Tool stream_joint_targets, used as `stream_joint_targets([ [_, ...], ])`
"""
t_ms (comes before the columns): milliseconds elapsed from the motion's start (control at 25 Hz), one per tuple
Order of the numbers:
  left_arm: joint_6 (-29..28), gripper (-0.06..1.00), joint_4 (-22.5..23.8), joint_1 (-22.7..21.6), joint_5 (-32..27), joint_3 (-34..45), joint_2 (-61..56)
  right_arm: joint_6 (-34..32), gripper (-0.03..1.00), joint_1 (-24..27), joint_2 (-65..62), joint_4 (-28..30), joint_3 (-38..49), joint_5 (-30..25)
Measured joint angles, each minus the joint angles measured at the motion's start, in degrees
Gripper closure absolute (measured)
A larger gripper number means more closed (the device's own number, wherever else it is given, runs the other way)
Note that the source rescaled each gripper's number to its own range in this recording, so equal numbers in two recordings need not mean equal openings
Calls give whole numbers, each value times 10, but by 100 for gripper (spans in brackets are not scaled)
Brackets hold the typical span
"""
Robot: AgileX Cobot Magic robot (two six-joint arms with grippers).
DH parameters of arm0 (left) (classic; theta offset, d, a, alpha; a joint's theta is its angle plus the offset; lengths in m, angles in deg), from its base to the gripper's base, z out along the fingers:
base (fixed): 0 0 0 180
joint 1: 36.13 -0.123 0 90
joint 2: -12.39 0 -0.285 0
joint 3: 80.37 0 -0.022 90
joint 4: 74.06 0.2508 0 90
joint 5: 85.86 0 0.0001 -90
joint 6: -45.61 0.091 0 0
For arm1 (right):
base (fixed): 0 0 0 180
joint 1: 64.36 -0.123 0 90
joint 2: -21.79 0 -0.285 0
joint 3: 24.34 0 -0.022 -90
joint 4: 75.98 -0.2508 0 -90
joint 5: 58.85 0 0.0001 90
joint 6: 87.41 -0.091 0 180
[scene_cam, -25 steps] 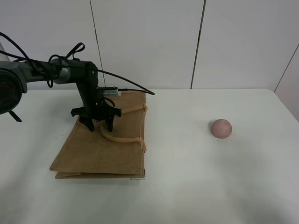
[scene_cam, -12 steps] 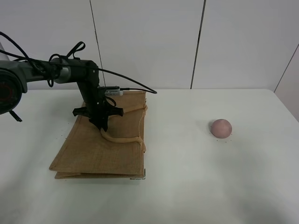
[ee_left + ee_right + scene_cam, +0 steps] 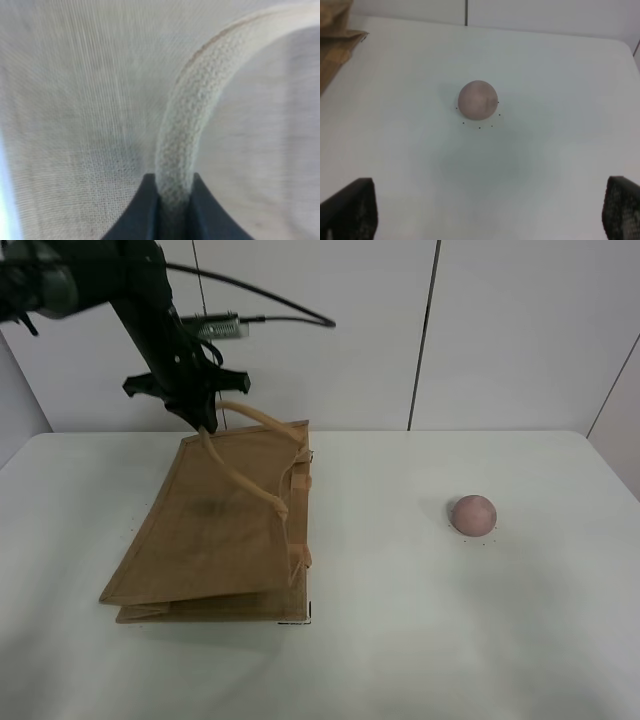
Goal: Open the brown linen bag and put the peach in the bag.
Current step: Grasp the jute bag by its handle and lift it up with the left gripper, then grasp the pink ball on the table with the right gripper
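Observation:
The brown linen bag (image 3: 220,530) lies on the white table (image 3: 400,620) at the left, its top panel pulled up at the right edge. My left gripper (image 3: 205,423) is raised above the bag's far edge and shut on one rolled loop handle (image 3: 240,480). The left wrist view shows the handle (image 3: 185,130) pinched between the dark fingertips (image 3: 145,210), with the bag's weave (image 3: 75,100) behind. The pink peach (image 3: 473,514) sits on the table at the right. In the right wrist view, my right gripper (image 3: 485,212) is open, with the peach (image 3: 478,100) ahead of it.
The right arm does not show in the exterior high view. A corner of the bag (image 3: 335,40) shows at the edge of the right wrist view. White wall panels (image 3: 320,330) stand behind the table.
My left gripper closed on the bag's handle and rose up, lifting the handle and the top panel off the lower one. The peach has not moved.

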Motion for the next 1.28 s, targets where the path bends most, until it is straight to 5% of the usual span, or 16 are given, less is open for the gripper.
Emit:
stream_joint_targets([
  [480, 19, 94, -24, 0, -26, -26, -162, 0, -3, 0, 0, 0, 0, 0],
  [1000, 27, 94, -64, 0, -27, -26, -179, -5, -3, 0, 0, 4, 0, 0],
  [1280, 29, 94, -71, 0, -27, -26, -180, -10, -3, 0, 185, 6, -13, 25],
])
